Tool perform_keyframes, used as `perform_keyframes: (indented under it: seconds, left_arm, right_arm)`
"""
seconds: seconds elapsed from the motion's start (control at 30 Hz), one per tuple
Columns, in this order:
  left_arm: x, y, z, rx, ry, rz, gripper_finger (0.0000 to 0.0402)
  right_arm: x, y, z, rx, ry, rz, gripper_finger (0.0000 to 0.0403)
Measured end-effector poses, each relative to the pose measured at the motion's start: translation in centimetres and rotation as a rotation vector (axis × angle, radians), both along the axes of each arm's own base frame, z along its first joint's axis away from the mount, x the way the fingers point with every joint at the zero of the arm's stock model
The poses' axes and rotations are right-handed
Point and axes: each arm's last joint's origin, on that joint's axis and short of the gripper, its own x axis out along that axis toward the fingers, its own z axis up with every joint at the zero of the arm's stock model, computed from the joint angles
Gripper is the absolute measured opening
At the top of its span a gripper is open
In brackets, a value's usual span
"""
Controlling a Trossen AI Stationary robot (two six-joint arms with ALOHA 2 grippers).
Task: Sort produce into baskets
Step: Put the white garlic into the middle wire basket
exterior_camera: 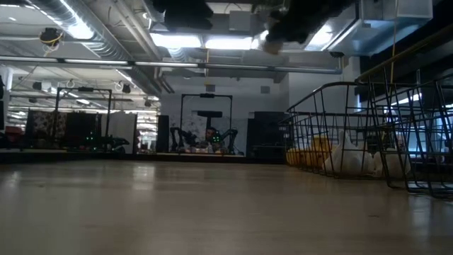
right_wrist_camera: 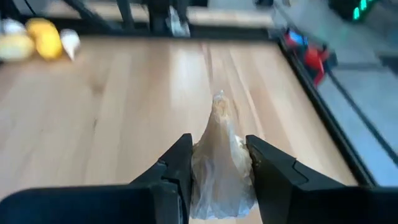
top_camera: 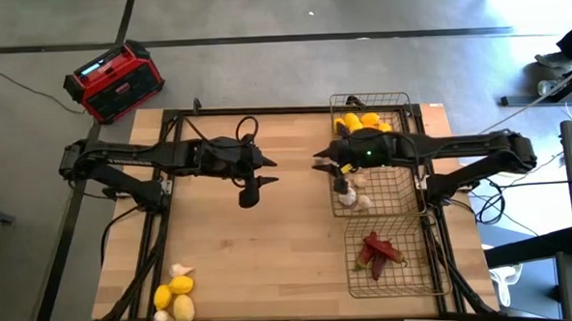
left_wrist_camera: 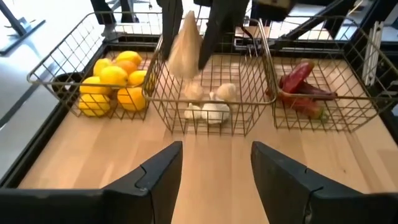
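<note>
R gripper: pinching garlic bulb, over table beside middle basket
L gripper: jaws spread, empty, mid-table
Left on table: lemons + garlic, near corner
Chilis: nearest basket

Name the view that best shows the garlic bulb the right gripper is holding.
The right wrist view: the garlic bulb fills the gap between the right gripper fingers. The left wrist view shows it hanging in front of the middle basket. High view: mostly hidden under the arm. Low view: a blur overhead.
</note>
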Motion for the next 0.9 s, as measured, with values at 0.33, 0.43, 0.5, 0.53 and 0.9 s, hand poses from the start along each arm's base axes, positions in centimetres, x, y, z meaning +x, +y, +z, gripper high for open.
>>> perform_keyframes:
  seconds: [0.33, 0.43, 0.5, 0.53, 0.9]
  left_arm:
    - [-0.1, 0.0, -0.1, -0.007, 0.012, 0.004, 0.0187]
    - [-0.1, 0.0, -0.1, -0.008, 0.011, 0.004, 0.0187]
    - [0.0, 0.0, -0.1, -0.008, 0.011, 0.004, 0.0187]
    - [0.0, 0.0, -0.1, -0.008, 0.011, 0.004, 0.0187]
    - [-0.1, 0.0, -0.1, -0.015, 0.011, 0.009, 0.0187]
  right_arm:
    - [-4.8, 0.2, -0.8, 0.143, 0.308, -0.113, 0.0120]
    - [-5.4, 0.3, -1.3, 0.176, 0.380, -0.145, 0.0120]
    - [-5.4, 0.3, -1.7, 0.186, 0.402, -0.158, 0.0120]
    - [-5.5, 0.3, -2.1, 0.194, 0.414, -0.166, 0.0120]
    - [-6.5, 0.5, -6.4, 0.316, 0.549, -0.240, 0.0120]
